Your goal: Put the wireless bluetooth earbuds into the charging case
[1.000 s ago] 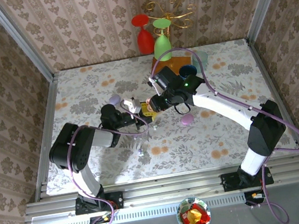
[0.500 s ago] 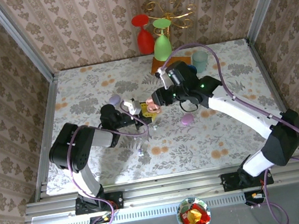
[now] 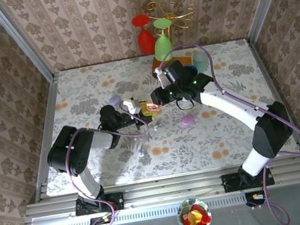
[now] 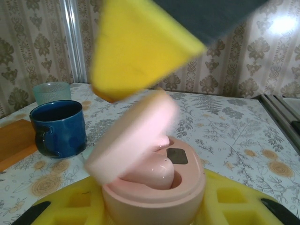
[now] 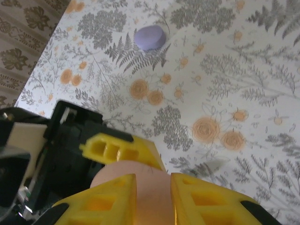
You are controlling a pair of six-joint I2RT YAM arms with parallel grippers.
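Left tool (image 3: 145, 111) stays clenched on the charging case (image 4: 154, 187); right tool (image 5: 153, 180), grip unclear, has shifted slightly.

No writing, brand, number or sign can be read anywhere. The pink charging case (image 4: 154, 187) is plain, and the dark patch (image 4: 177, 155) inside it shows no legible mark. The blue mug (image 4: 58, 127) at its two o'clock carries no print either.

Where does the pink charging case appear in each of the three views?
Top external: pink charging case mid-table.
Left wrist: the case at bottom centre, lid open.
Right wrist: the case at bottom centre.
Shared landmark: floral table cover.
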